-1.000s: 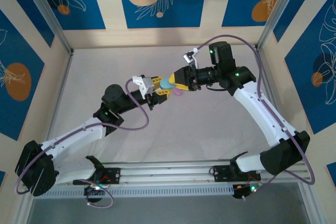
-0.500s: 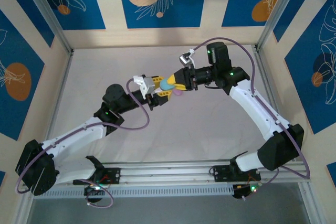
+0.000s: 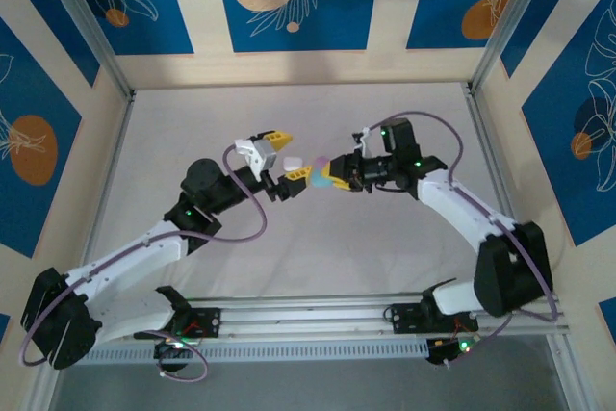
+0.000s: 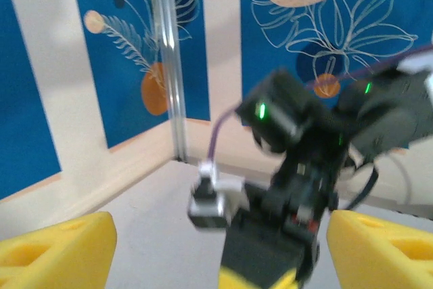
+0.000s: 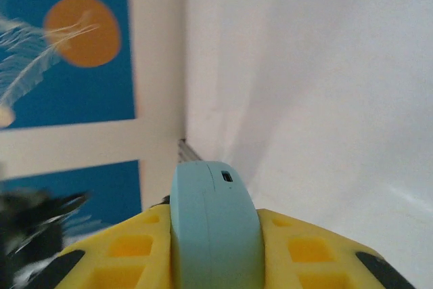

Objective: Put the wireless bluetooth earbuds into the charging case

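Blue case [image 5: 213, 228]: pinched edge-on between yellow fingers [image 5: 304, 248], above the middle of the table [image 3: 385, 247]; small dark slot on its rim.
Right claw [image 3: 325, 174]: closed on the blue case.
Left claw [image 3: 285, 161]: spread wide, empty, facing the right claw.
Unclear: pink blob [image 3: 318, 181] beside the case; too small to tell.

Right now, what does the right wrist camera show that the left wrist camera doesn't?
Right wrist's own: a light blue case pinched between the right fingers, which are yellow. Left wrist's own: the left fingers, yellow too, spread wide with nothing between them, and the right arm facing them, blurred. Shared: the blue patterned wall and the pale table.
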